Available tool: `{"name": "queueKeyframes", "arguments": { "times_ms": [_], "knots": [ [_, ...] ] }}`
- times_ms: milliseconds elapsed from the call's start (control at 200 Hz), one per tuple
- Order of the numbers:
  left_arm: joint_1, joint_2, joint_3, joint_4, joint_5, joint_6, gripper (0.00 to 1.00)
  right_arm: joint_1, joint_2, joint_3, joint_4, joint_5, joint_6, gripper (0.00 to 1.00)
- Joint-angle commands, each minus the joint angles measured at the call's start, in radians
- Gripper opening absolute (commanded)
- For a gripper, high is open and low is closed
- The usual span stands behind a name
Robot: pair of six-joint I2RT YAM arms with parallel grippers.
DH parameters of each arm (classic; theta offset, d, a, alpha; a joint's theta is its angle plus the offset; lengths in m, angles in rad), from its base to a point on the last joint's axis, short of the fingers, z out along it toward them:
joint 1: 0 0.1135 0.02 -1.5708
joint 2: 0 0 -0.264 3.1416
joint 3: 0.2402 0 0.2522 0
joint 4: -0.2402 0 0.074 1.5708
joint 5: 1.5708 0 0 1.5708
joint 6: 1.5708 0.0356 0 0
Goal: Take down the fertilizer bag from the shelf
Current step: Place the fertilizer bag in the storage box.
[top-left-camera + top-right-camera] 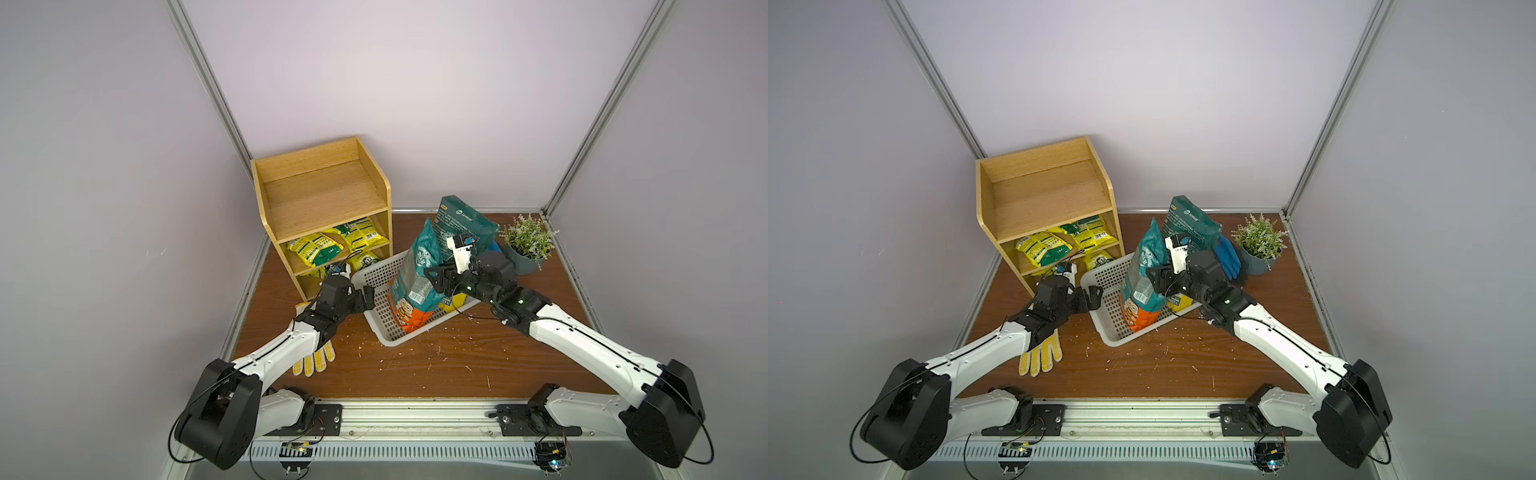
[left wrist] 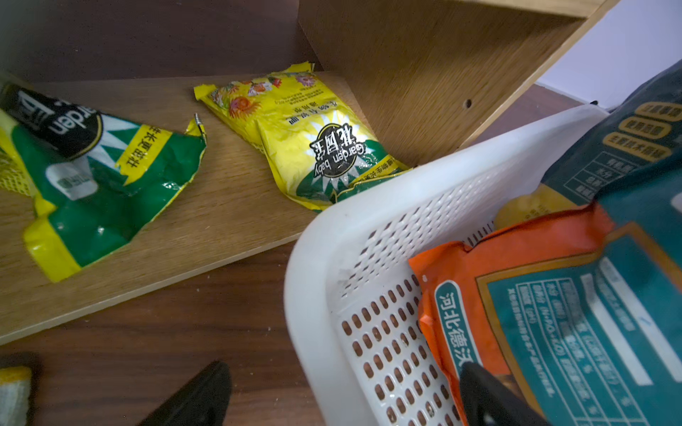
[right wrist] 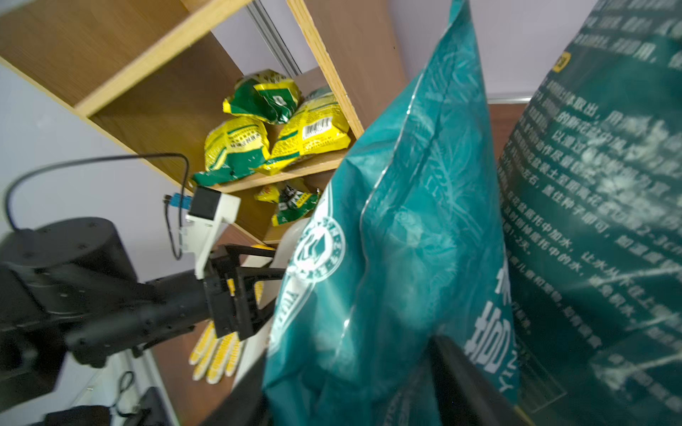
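Shelf (image 1: 320, 195): stands at the table's (image 1: 415, 365) back left. Top tier bare. Yellow-and-green packets (image 1: 316, 247) lie on the two lower tiers.
Fertilizer bag (image 1: 419, 266): off the shelf. It stands upright in the white perforated basket (image 1: 374, 272), orange base down. The basket sits on the table just beside the shelf's front corner.
Dark green bag (image 1: 461, 224): upright, just behind the fertilizer bag.
My right gripper (image 1: 436, 280): at the fertilizer bag's side, about mid-height. The right wrist view shows the bag between my fingers. I cannot tell whether they are pressing on it.
My left gripper (image 1: 368, 299): jaws spread wide, nothing held. It hangs at the basket corner nearest the shelf, one finger outside the wall and one inside by the orange base.
Dotted glove (image 1: 316, 361): flat on the table under my left arm.
Potted plant (image 1: 528, 245): far right corner, apart from the basket.
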Motion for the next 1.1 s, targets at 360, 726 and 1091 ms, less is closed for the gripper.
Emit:
{"name": "queueKeyframes", "arguments": {
  "times_ms": [360,726,1091],
  "knots": [
    [-0.011,0.151,0.106,-0.062,-0.023,0.017,1.00,-0.082,-0.017,0.161,-0.114,0.223,-0.469,0.00],
    [-0.012,0.096,0.119,-0.099,-0.039,0.023,1.00,-0.117,-0.033,0.028,-0.072,0.149,-0.478,0.16],
    [-0.010,-0.121,0.161,-0.200,-0.097,0.088,1.00,-0.093,-0.053,0.261,-0.111,0.018,-0.273,0.81]
  ]
}}
